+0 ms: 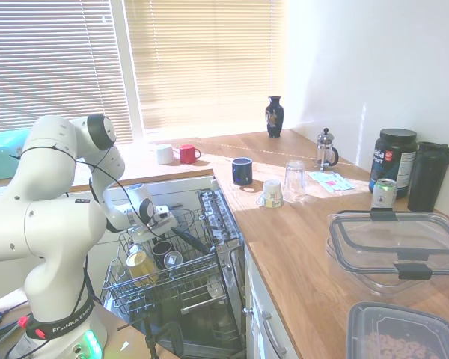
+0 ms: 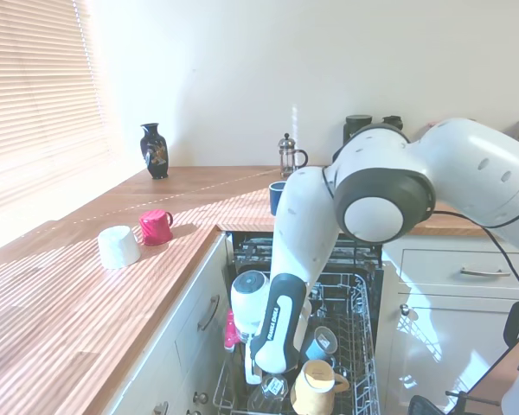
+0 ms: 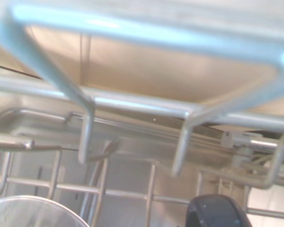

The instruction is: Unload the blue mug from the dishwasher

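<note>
My main worry from here is the crowding in the wire rack (image 1: 181, 278) of the dishwasher (image 1: 209, 299): I judge that a descent slightly off line could catch a rack wire or knock a neighbouring piece instead of the target, because the blue mug (image 1: 162, 250) sits tight among other crockery. In the first exterior view it lies in the rack just beside a yellowish mug (image 1: 141, 265) and a small clear glass (image 1: 173, 259), so a sideways nudge could tip either one. A second risk is a slip: the mug looks glossy, and a pinch on its rim alone might let it swing or drop back into the rack as it is lifted. The gripper (image 1: 146, 233) hangs low over the rack, just above and a little to the side of the blue mug, apart from it as far as I can see. I cannot tell whether the fingers are spread or together; the arm's own body hides them in the second exterior view and they are too small in the first. The wrist view shows rack wires very close, with a dark rounded rim, probably the blue mug (image 3: 213, 212), near them.
</note>
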Controlling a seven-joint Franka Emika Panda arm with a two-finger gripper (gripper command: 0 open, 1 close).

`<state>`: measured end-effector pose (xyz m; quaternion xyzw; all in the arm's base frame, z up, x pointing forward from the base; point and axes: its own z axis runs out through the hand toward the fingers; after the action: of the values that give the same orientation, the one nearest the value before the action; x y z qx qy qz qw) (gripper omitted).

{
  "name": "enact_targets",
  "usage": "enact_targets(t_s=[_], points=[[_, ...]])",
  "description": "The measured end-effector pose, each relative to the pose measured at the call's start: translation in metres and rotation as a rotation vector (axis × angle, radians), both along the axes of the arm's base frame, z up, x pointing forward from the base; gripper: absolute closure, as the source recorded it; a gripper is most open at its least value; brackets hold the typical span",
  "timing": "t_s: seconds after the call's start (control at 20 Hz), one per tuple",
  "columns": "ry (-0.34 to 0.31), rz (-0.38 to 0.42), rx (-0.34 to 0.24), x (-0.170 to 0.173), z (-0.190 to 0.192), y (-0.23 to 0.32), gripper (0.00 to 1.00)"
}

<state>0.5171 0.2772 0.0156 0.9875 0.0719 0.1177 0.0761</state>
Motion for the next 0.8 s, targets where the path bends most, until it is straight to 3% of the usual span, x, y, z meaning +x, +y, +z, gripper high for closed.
enact_targets(t_s=[0.35,0.8], points=[[0.01,-0.018,-0.036,-0.004,0.017,0.007,1.0],[0.008,-0.065,-0.043,-0.002,0.063,0.01,1.0]])
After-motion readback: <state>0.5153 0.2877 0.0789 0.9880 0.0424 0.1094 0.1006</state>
